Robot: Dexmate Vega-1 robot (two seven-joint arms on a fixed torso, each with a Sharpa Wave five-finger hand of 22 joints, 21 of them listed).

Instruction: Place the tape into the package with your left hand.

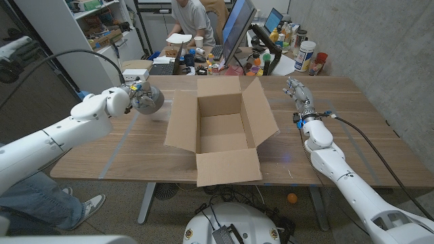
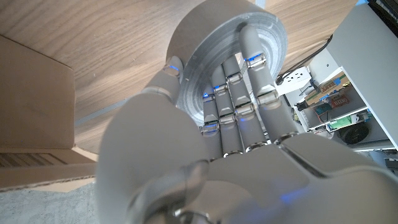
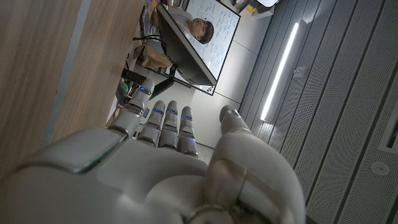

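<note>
Fingers (image 2: 249, 68) of the left hand (image 1: 139, 97) grasp the tape (image 1: 150, 100); seemingly shallow, it could slip short of the package (image 1: 220, 129).

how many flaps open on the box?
4, all folded outward on the cardboard box: far flap toward the desks, near flap at the table edge, one toward the left hand, one toward the right hand.

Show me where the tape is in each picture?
Head view: the tape is at the table's left side, gripped by the left hand, left of the box.
Left wrist view: the tape is the grey roll beyond the fingers, over the wood.
Right wrist view: I can't find the tape here.
Shared landmark: the box; its flap also appears in the left wrist view.
</note>
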